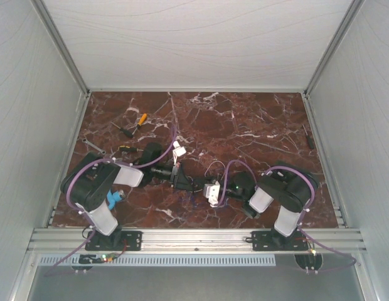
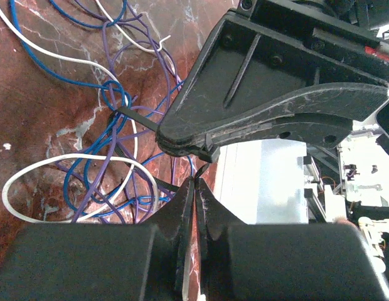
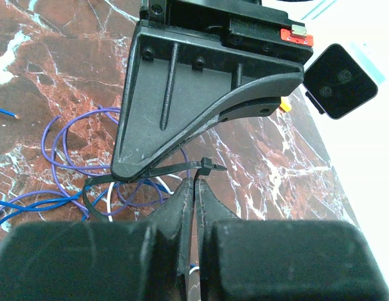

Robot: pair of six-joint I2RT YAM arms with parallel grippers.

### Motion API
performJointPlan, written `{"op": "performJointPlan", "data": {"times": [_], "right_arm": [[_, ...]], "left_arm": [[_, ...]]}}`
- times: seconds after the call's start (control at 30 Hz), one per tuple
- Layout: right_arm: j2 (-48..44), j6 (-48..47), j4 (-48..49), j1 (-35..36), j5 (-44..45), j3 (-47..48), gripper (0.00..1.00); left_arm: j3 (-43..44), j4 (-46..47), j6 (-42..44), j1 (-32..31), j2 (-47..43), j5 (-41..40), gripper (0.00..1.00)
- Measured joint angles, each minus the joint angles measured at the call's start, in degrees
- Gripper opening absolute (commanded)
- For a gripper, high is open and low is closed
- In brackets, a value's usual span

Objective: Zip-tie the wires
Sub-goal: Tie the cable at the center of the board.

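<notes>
Now cinching the zip tie [image 3: 182, 167] round the wires [image 2: 116, 94] with left claw [image 2: 196, 185] and right claw [image 3: 194, 185] both clamped on it; next, pull apart evenly, keeping grip.

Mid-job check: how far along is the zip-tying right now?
Done: the zip tie is wrapped around the wires. In hand: the left pincer and the right pincer are both shut on the tie, tips close together. Left: in the right wrist view the loop looks slack, so it likely needs pulling tight. I cannot tell whether the tail is locked.
</notes>
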Motion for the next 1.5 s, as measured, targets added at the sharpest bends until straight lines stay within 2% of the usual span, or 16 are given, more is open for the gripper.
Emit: {"op": "performJointPlan", "data": {"times": [0.8, 1.5], "right_arm": [[0.00, -5.57, -0.07, 2.95, 3.72, 0.44, 0.00], [0.00, -13.07, -2.38, 4.72, 9.05, 0.70, 0.00]], "left_arm": [[1.09, 0.90, -3.56, 2.01, 1.05, 1.62, 0.00], [1.14, 5.27, -9.25, 4.31, 1.03, 2.95, 0.00]]}}
